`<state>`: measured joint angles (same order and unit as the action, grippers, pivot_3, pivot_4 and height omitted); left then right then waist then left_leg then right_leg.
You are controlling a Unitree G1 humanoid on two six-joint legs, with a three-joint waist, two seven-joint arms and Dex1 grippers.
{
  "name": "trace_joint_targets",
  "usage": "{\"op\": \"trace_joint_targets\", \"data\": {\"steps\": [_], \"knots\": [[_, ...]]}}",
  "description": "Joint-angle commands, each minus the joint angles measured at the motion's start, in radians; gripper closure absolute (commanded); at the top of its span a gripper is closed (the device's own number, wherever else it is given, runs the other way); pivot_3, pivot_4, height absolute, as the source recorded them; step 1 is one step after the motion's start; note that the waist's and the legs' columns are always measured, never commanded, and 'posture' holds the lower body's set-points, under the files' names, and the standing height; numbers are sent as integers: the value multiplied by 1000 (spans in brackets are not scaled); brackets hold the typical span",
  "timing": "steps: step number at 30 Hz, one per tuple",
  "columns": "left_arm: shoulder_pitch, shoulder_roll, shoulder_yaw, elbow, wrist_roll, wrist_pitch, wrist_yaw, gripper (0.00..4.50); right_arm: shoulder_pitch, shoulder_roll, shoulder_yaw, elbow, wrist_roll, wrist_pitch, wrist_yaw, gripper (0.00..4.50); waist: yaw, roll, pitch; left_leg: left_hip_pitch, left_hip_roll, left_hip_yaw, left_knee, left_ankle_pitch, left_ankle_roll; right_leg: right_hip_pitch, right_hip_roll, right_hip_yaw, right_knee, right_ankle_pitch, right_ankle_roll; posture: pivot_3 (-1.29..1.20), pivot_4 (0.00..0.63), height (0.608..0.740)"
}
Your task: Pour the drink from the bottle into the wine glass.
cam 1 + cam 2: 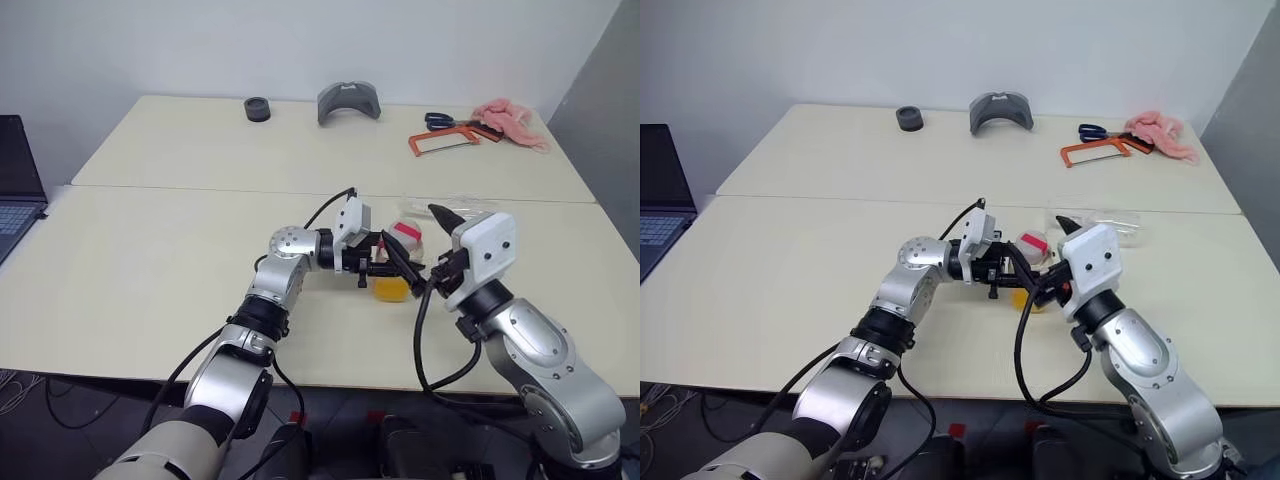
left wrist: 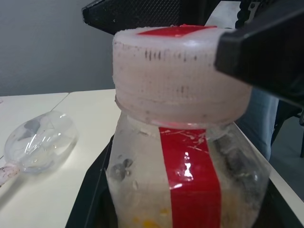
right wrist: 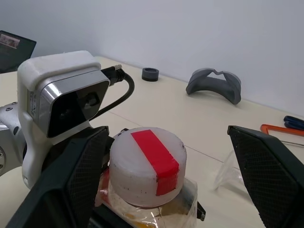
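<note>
Near the front edge of the desk (image 1: 150, 300), about midway along it, my left pincer (image 1: 392, 265) reaches sideways toward my right and pinches the bottle (image 1: 398, 262) by its body, holding it upright just above the desk top. From my left wrist I see the pale cap (image 2: 180, 76) with its red label strip (image 2: 190, 180) running over the top and down the clear wall, and a little of the drink (image 2: 147, 222), orange-yellow, low inside. Just to the right, my right pincer (image 3: 175, 156) stands spread wide, one black finger on either side of the cap without gripping it. Beyond the bottle, further from the front edge, the wine glass (image 2: 40, 140) lies on its side on the desk, empty. Along the far edge sit a dark ring (image 1: 257, 109), a grey curved piece (image 1: 349, 101), an orange-framed saw (image 1: 445, 140), scissors (image 1: 440, 121) and a pink cloth (image 1: 510, 122).
</note>
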<state>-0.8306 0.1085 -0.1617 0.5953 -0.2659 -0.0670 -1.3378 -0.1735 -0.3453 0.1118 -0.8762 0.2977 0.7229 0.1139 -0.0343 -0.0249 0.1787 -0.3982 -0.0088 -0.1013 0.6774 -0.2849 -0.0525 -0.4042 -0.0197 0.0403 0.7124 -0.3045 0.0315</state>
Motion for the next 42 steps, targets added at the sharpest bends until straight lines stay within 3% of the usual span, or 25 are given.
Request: {"op": "trace_joint_targets", "data": {"steps": [1, 5, 6, 8, 13, 14, 15, 21, 25, 30, 36, 42], "knots": [[-26, -8, 6, -23, -8, -14, 7, 2760, -5, 11, 0, -18, -2, -7, 11, 233, 0, 0, 0, 0, 0, 0, 0, 0, 0, 0, 0, 0, 0, 0, 0, 0, 150, 740], [-23, -9, 4, -25, -8, -16, 7, 2760, -8, 24, -5, -9, -5, -9, 14, 233, 0, 0, 0, 0, 0, 0, 0, 0, 0, 0, 0, 0, 0, 0, 0, 0, 150, 740], [-22, -9, 4, -26, -8, -15, 7, 2760, -8, 27, -6, -7, -5, -10, 16, 407, 0, 0, 0, 0, 0, 0, 0, 0, 0, 0, 0, 0, 0, 0, 0, 0, 150, 740], [-22, -10, 3, -27, -8, -15, 6, 2760, -9, 29, -9, -5, -4, -11, 20, 832, 0, 0, 0, 0, 0, 0, 0, 0, 0, 0, 0, 0, 0, 0, 0, 0, 150, 740], [-22, -9, 3, -29, -9, -14, 3, 2760, -14, 20, -21, 6, 21, -21, 71, 2566, 0, 0, 0, 0, 0, 0, 0, 0, 0, 0, 0, 0, 0, 0, 0, 0, 150, 740], [-23, -9, 3, -29, -10, -13, 3, 2761, -16, 13, -27, 9, 29, -25, 88, 2645, 0, 0, 0, 0, 0, 0, 0, 0, 0, 0, 0, 0, 0, 0, 0, 0, 150, 740], [-24, -10, 3, -29, -10, -13, 3, 2767, -19, 3, -34, 13, 38, -30, 111, 2642, 0, 0, 0, 0, 0, 0, 0, 0, 0, 0, 0, 0, 0, 0, 0, 0, 150, 740], [-21, 7, -8, -37, -14, -5, -40, 2776, -192, -299, -152, 238, 223, -157, 629, 2642, -1, 0, 1, 1, -1, 2, 0, 0, 0, 1, 0, 0, -1, 0, 0, 0, 150, 740], [-17, 12, -9, -41, -11, -5, -45, 2777, -283, -391, -179, 371, 323, -125, 776, 2642, 0, 0, 1, 1, -1, 4, -1, 0, 1, 1, 1, -1, -1, 0, 0, 0, 150, 740], [-19, 1, 6, -46, -18, 13, 9, 2784, -241, -389, -240, 347, 374, -72, 707, 2641, 3, 0, 1, 0, 0, 2, 0, 0, 1, 1, 0, -1, -1, 0, 0, 0, 150, 740], [-36, -7, 10, -23, -12, 2, 39, 2787, -55, -300, -333, 134, 303, -96, 458, 581, 3, 0, 1, -1, 0, 0, 0, 0, 0, 0, -1, 0, -1, 0, 0, 0, 150, 740], [-55, -25, 14, 17, 0, -24, 56, 2787, 72, -141, -208, -87, 215, -40, 170, 568, 2, 0, 1, -1, 0, 0, 0, 0, 0, 0, 0, 0, -1, 0, 0, 0, 150, 740]]}}
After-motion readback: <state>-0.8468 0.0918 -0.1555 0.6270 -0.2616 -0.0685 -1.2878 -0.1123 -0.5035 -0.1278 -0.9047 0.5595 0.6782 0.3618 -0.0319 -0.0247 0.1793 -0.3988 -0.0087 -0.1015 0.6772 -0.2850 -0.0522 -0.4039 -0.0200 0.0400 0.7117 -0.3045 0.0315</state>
